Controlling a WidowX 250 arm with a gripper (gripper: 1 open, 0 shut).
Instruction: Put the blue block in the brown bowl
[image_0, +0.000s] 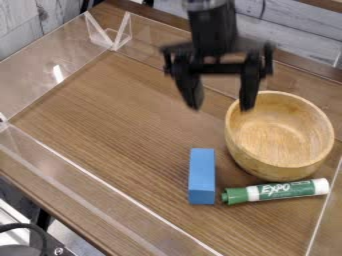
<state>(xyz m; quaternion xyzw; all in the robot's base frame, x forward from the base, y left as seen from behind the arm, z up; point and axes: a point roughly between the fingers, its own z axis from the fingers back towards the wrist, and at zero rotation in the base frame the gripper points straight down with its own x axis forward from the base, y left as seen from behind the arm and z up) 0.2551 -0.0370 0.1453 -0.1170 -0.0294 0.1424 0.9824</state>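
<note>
The blue block (202, 175) lies flat on the wooden table, near the front, just left of the brown bowl (279, 137). The bowl sits at the right with nothing in it. My gripper (218, 98) hangs well above the table, behind the block and at the bowl's back left rim. It is open, its two dark fingers (190, 92) spread wide with nothing between them. The image of the gripper is motion-blurred.
A green-and-white Expo marker (274, 190) lies right of the block, in front of the bowl. Clear acrylic walls (54, 70) ring the wooden table (107, 120), and a clear stand (107, 30) is at the back left.
</note>
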